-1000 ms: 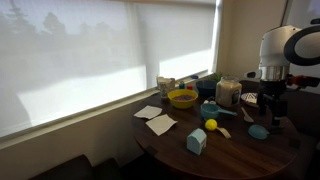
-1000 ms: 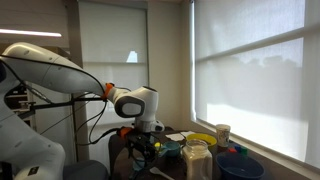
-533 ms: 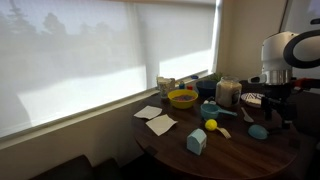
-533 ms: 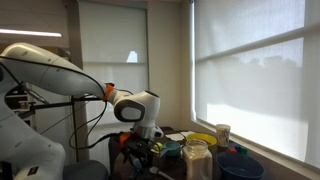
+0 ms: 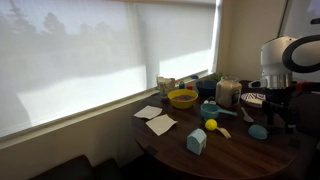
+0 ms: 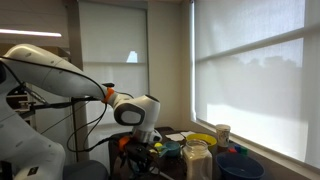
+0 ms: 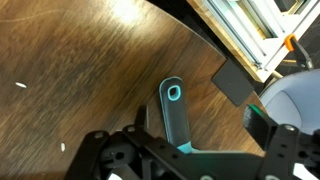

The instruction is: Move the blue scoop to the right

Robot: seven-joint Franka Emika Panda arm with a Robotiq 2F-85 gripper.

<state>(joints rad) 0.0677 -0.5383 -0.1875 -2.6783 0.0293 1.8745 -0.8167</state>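
The blue scoop (image 5: 258,131), a small mid-blue dome, sits on the round wooden table (image 5: 225,160) near its right side. My gripper (image 5: 271,107) hangs just behind and above it, apart from it. In the wrist view the gripper (image 7: 197,120) is open, with its fingers wide apart over the wood. A grey handle with a teal-rimmed hole (image 7: 175,108) lies between the fingers. Its lower end turns teal and is hidden under the gripper body. In an exterior view the gripper (image 6: 140,150) hangs low over the table, and the scoop is hidden there.
A yellow ball (image 5: 211,125), a pale-blue box (image 5: 196,141), a teal cup (image 5: 209,110), a yellow bowl (image 5: 182,98) and white napkins (image 5: 160,124) stand on the table. A glass jar (image 6: 197,158) stands in the foreground. The table edge (image 7: 200,38) runs close by.
The arm has shifted slightly to the right and down over the table. The blue scoop has not moved.
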